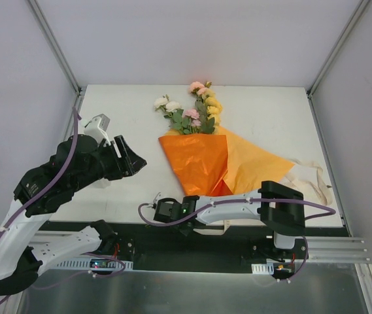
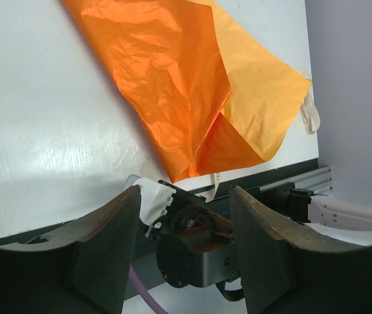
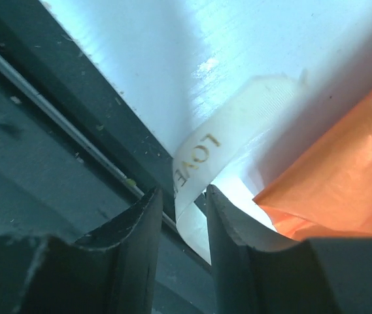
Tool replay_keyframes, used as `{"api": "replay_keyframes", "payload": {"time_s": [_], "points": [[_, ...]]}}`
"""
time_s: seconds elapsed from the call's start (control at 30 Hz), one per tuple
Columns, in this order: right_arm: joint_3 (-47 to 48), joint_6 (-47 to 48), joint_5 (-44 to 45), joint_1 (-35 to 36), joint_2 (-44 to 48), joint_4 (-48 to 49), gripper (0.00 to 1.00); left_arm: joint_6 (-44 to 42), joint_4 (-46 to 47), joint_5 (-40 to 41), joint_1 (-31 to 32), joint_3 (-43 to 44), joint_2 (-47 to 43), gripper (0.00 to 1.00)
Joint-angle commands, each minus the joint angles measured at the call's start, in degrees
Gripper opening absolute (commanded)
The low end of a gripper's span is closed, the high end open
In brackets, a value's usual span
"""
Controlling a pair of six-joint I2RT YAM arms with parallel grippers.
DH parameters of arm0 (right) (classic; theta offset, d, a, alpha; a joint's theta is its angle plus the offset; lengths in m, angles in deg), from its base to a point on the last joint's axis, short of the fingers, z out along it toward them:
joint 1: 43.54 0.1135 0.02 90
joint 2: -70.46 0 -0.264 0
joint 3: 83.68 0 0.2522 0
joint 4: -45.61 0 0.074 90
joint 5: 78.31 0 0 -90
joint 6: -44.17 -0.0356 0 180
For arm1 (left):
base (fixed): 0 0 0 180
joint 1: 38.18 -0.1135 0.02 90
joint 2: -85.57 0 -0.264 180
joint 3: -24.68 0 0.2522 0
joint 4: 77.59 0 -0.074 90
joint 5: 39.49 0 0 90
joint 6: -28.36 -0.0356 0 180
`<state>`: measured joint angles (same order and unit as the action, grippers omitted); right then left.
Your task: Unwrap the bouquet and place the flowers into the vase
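The right hand point(image 3: 184, 196) was at the near edge of the tabletop point(image 1: 264, 111), low and at the pointed near end of the bouquet point(image 1: 202, 150). Its 2 fingers point(image 3: 140, 248) stood narrowly apart, 1 on each side of a cream ribbon point(image 3: 199, 154) printed "LOVE". A dark gap showed between the ribbon and 1 finger, so the hand was part open and not clamped on the ribbon. The ribbon ran from the tabletop over the edge, above the dark frame point(image 3: 42, 131) below. The orange paper point(image 3: 349, 176) lay just beside the ribbon.

The left hand point(image 2: 184, 196) was part open and held nothing. It was raised above the tabletop, left of the bouquet and apart from it, with the fingers turned toward the paper.

The bouquet lay flat at the middle of the tabletop, with the pointed end toward the arms. The paper was partly spread. 1 darker orange fold lay on the left, and 1 lighter sheet lay open to the right. The flowers point(image 1: 195, 108), pink, cream and yellow with green leaves, projected from the far end of the paper and rested on the tabletop. More cream ribbon trailed on the tabletop right of the paper.
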<state>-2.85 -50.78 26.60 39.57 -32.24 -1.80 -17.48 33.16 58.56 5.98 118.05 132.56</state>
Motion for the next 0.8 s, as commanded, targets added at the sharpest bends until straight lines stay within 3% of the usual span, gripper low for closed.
{"api": "replay_keyframes", "payload": {"time_s": [0.0, 0.07, 0.1, 0.13, 0.23, 0.37, 0.4, 0.6, 0.7, 0.77], "points": [[1.8, -0.1, 3.2, 0.0, -1.7, -0.2, 0.34, 0.3, -0.4, 0.3, -0.2, 0.7, 0.2, 0.56], [1.6, -0.1, 3.9, 0.0, -1.6, -0.4, 0.31, 0.2, -0.3, 0.1, -0.2, 0.8, 0.6, 0.56], [1.7, -0.1, 4.6, 0.1, -1.6, -0.4, 0.26, 0.1, -0.3, 0.1, -0.3, 0.9, 0.6, 0.56], [1.7, -0.1, 5.1, 0.0, -1.5, -0.5, 0.14, 0.1, -0.3, 0.1, -0.2, 1.1, 0.7, 0.56], [1.7, -1.4, 9.3, 0.0, -0.1, -2.2, 0.01, -0.5, -0.3, 0.0, -0.2, 1.8, 1.5, 0.56], [1.1, -9.9, 21.7, 0.0, 7.0, -14.6, 0.01, -1.2, -0.3, 0.2, -0.2, 2.8, 2.4, 0.56], [0.5, -12.1, 25.9, 0.0, 12.3, -17.1, 0.01, -1.3, -0.4, 0.2, -0.2, 3.0, 2.6, 0.56], [-3.1, -30.3, 38.0, 0.1, 37.9, -37.0, 0.01, -1.8, -0.1, 0.6, -0.2, 3.2, 4.4, 0.56], [-1.3, -38.2, 44.7, -0.4, 46.5, -49.5, 0.01, -2.6, 0.2, 0.0, -0.2, 3.7, 6.1, 0.56], [0.3, -38.1, 45.7, -2.8, 49.6, -54.8, 0.01, -3.1, 0.7, -0.4, -0.2, 4.3, 7.1, 0.56]]}}
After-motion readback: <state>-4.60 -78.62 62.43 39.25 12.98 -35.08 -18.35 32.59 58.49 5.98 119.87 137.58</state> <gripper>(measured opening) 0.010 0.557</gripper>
